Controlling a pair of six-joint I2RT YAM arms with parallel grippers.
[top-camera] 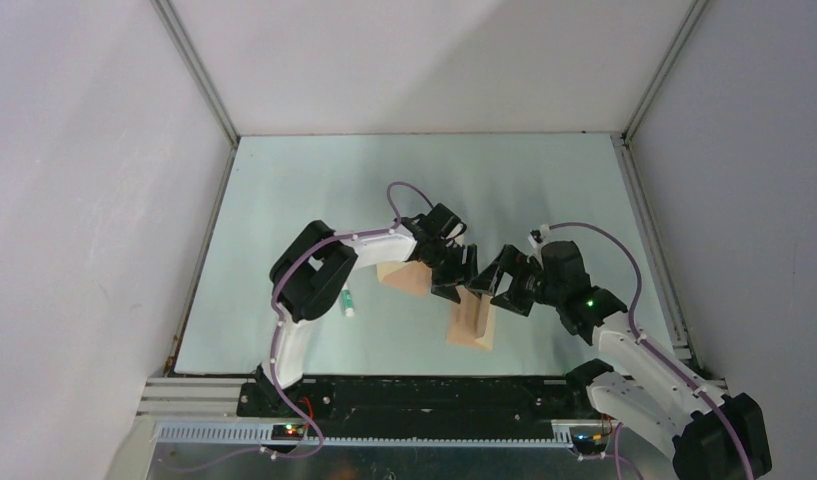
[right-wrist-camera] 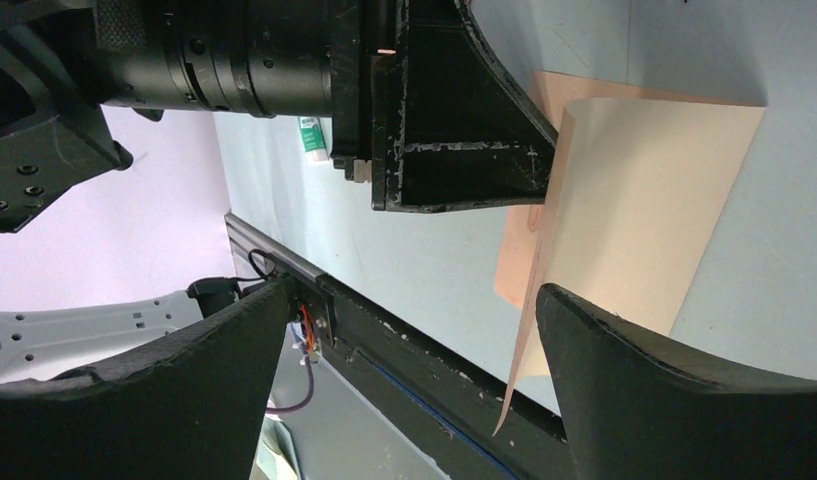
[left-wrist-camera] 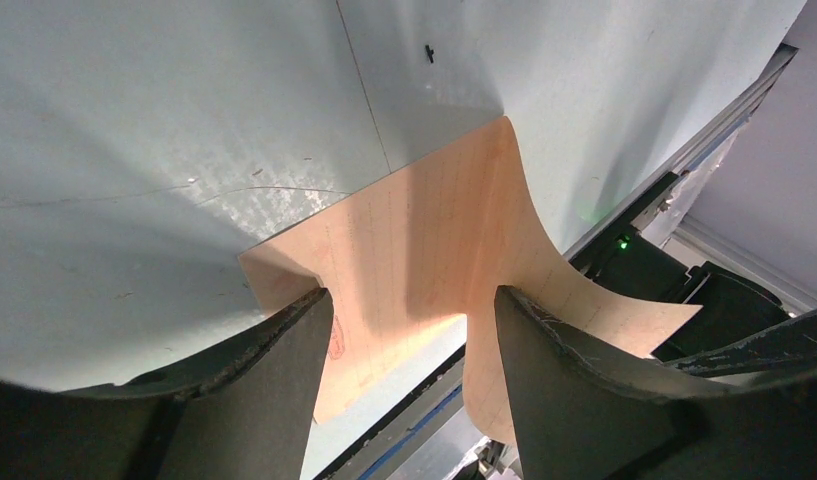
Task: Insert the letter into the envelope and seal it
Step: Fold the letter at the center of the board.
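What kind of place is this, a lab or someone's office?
Most likely a robotics lab test cell, not an office: plain white wall panels in aluminium framing box in a pale table, and the left arm and right arm, both cabled, are bolted at its near edge.

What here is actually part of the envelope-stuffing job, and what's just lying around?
Part of the job:
- the letter, curling up off the table under the open left gripper
- the envelope, partly hidden under the left arm

Lying about:
- a small green-and-white object, untouched; I can't tell what it is
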